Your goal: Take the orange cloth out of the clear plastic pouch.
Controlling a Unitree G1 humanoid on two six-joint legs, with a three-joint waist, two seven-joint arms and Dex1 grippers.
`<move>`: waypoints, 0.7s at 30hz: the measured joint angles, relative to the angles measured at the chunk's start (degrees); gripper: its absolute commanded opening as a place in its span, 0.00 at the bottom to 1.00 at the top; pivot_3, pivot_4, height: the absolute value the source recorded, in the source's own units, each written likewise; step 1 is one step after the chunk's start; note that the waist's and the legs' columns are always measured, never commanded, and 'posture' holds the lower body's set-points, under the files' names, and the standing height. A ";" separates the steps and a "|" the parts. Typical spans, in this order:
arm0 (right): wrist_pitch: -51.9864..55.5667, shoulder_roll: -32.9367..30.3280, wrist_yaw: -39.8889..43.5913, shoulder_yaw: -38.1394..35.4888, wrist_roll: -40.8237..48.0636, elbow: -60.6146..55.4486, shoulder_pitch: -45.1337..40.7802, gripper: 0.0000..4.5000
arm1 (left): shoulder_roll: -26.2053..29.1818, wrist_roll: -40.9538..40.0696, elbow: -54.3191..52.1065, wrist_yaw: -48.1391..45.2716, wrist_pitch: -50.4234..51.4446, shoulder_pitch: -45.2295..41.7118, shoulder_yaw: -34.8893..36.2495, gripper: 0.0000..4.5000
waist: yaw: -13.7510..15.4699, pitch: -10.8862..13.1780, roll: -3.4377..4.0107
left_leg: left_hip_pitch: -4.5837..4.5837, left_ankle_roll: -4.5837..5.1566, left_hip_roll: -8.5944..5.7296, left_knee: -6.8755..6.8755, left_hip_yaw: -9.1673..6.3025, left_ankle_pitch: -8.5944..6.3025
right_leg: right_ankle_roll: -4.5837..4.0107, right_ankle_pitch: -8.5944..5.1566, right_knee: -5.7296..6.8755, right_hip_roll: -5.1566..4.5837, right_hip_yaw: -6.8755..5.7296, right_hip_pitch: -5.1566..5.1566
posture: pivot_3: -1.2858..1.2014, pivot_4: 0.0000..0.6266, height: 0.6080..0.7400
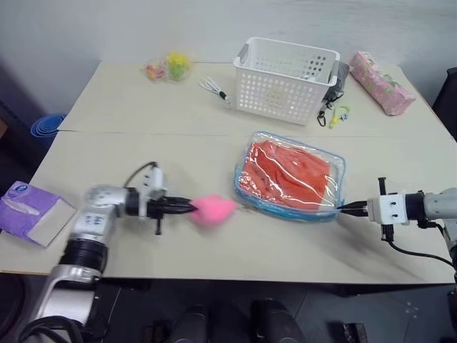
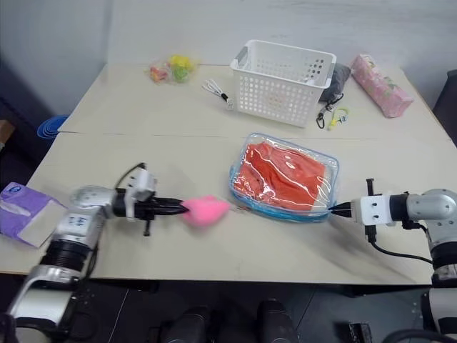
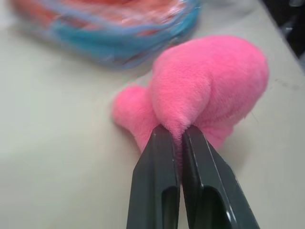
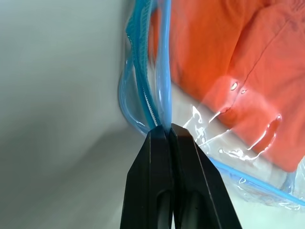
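Observation:
The clear plastic pouch (image 1: 289, 175) with light blue edging lies in the middle of the table, and the wrinkled orange cloth (image 1: 285, 174) fills it. My right gripper (image 1: 341, 209) is shut on the pouch's blue edge (image 4: 161, 102) at its near right corner. My left gripper (image 1: 191, 208) is shut on a pink plush heart (image 1: 212, 209), holding it just left of the pouch. In the left wrist view the plush (image 3: 205, 88) bulges above my closed fingers (image 3: 157, 186), with the pouch (image 3: 119, 33) behind it.
A white perforated basket (image 1: 285, 78) stands behind the pouch. A pink patterned case (image 1: 382, 83) lies at the back right, small toys (image 1: 168, 68) at the back left. A purple tissue pack (image 1: 32, 212) sits at the table's left front corner.

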 measured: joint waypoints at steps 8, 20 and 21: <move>-4.77 -0.25 0.78 -0.81 1.51 1.61 0.01 0.00 | 0.51 0.43 15.74 3.87 -4.49 -6.47 4.57 0.01 | 0.10 0.01 0.00 | -0.04 0.09 -0.03 0.05 0.02 -0.09 | 0.00 0.00 0.01 -0.04 -0.03 -0.03 | 0.52 0.24 1.00; 30.46 0.45 0.51 -13.40 25.32 -30.48 26.94 0.60 | 6.00 0.32 -2.87 -1.39 -3.19 0.18 4.89 0.75 | 0.48 0.02 0.04 | -0.13 -0.03 0.12 0.03 -0.12 -0.20 | -0.01 -0.01 -0.06 -0.03 -0.05 -0.03 | 0.52 0.24 1.00; 34.48 0.50 -2.31 -17.00 27.89 -37.99 33.77 0.69 | 5.80 -0.42 -7.13 -1.56 -3.23 1.08 5.02 0.83 | 1.10 0.05 0.11 | -0.21 -0.02 0.10 0.02 -0.15 -0.21 | -0.02 -0.01 -0.14 -0.06 -0.07 -0.05 | 0.52 0.24 1.00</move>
